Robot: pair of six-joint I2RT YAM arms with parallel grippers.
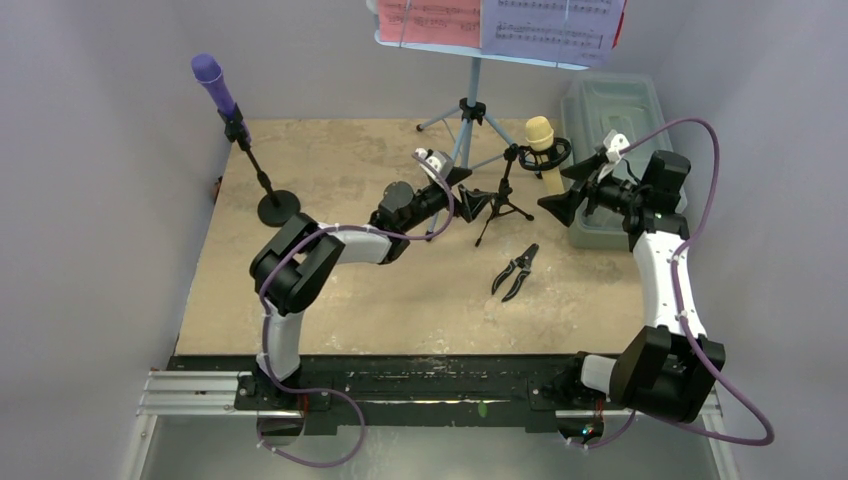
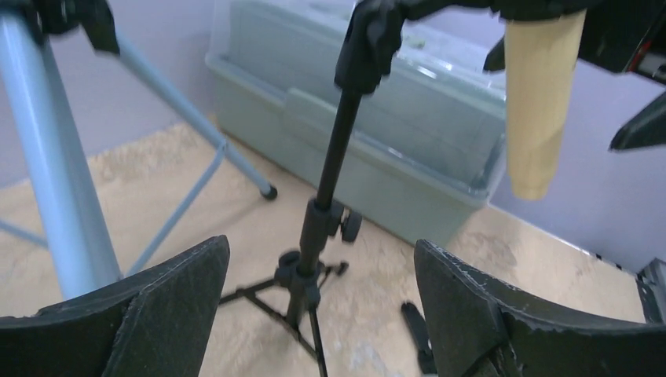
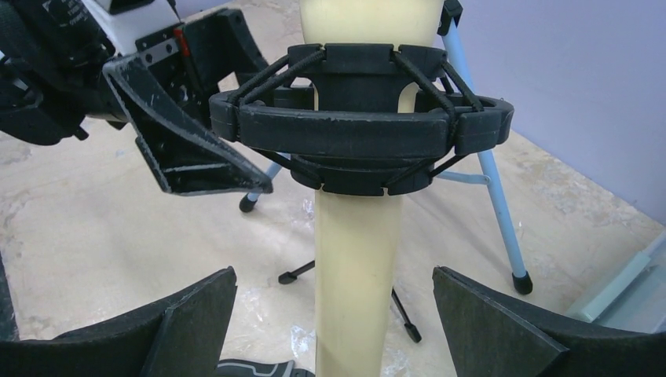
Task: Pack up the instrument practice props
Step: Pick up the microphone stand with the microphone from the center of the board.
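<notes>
Leftmost thing first: the purple microphone [image 1: 207, 72] sat tilted on top of its round-base pole [image 1: 278, 206], well off to the left of the left gripper [image 1: 472, 192], with neither arm near it. Beyond that same gripper stood the light-blue music stand [image 1: 474, 85], with a red page [image 1: 430, 18] and a purple page [image 1: 550, 25] side by side on its desk up top. One of its legs ran along just left of the gripper in the wrist view.

The left gripper itself was spread wide and had nothing in it. The black mic tripod [image 1: 503, 200] stood upright right in front of the gap between its fingers [image 2: 157, 306], with the pole lined up about mid-gap and touching neither side.

That tripod carried the cream microphone [image 1: 540, 140] in a black shock mount [image 3: 361, 133], up and to the right of the left gripper. A pair of black pliers [image 1: 517, 272] lay flat on the surface [image 1: 350, 300], closer to the arm bases than either gripper.

The right gripper [image 1: 570, 187] was also fully spread and empty. It faced the cream microphone from the right, the mic's body hanging centred between its two fingers with clear space either side. Whether the mic was actually inside the fingertips or just past them wasn't clear. The grey-green plastic box [image 1: 620, 110] sat behind and to the right of that gripper, against the wall.
</notes>
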